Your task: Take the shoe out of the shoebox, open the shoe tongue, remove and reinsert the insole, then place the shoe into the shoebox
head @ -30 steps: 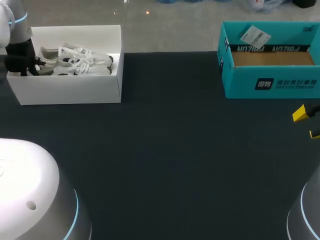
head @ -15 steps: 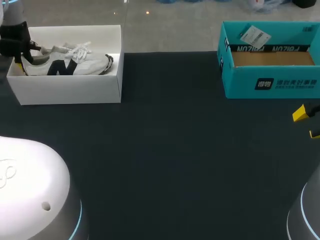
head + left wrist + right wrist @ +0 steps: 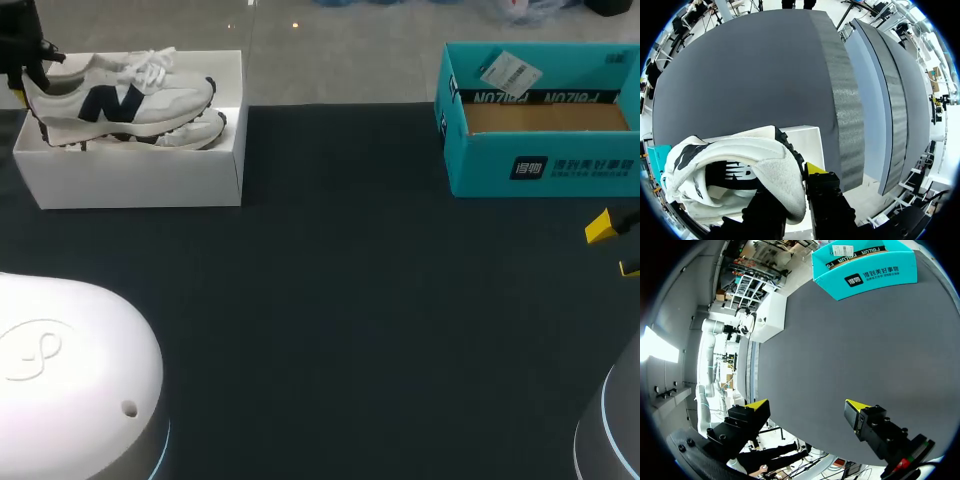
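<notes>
Head view: open white cardboard shoebox (image 3: 130, 182) at the far left corner of the dark table (image 3: 350, 320). Left gripper (image 3: 28, 72) is clamped on the heel of a white sneaker with a dark side logo (image 3: 120, 100). It holds the sneaker above the shoebox rim, toe toward the table's middle. A second white sneaker (image 3: 195, 132) lies inside the shoebox, underneath. Open teal cardboard box (image 3: 540, 165) at the far right corner. Right gripper (image 3: 615, 247) hangs over the table's right edge, holding nothing.

Left wrist view: the sneaker's heel is pinched between the two fingers, one yellow tip showing. A shoebox corner is just beyond the heel.

Right wrist view: fingers spread wide, nothing between them. Bare table ahead, teal box at the far edge.

Progress: step one looks underway, with the sneaker up out of the shoebox but not yet on the table. Opening the tongue, taking the insole out and putting it back, and returning the sneaker all look undone.
</notes>
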Motion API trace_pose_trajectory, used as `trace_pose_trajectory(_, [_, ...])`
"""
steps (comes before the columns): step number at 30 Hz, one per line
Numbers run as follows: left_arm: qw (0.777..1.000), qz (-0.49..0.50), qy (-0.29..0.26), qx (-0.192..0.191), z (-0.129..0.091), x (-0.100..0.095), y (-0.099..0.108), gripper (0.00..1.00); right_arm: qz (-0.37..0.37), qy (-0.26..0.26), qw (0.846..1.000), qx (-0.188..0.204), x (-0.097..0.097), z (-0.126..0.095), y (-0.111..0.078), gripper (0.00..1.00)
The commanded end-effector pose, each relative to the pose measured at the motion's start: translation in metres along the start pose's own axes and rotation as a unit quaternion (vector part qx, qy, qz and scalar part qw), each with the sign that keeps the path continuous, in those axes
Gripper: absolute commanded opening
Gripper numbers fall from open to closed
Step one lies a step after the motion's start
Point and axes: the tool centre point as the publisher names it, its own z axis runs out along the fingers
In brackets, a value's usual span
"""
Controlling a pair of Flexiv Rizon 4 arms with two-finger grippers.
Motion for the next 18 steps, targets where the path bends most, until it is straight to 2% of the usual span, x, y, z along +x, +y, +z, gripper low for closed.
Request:
trace_pose_trajectory(1, [1.000,0.003,0.007,-0.002,-0.020,0.003,0.000,0.00,0.000,0.000,1.000,-0.002,0.000,0.001,-0.002,1.00])
trace_pose_trajectory(10, [1.000,-0.013,0.012,-0.011,-0.044,0.016,0.014,0.00,0.000,0.000,1.000,-0.002,0.000,0.001,-0.002,1.00])
trace_pose_trajectory(18, [1.000,0.005,0.016,-0.015,-0.067,0.016,0.015,0.00,0.000,0.000,1.000,-0.002,0.000,0.001,-0.002,1.00])
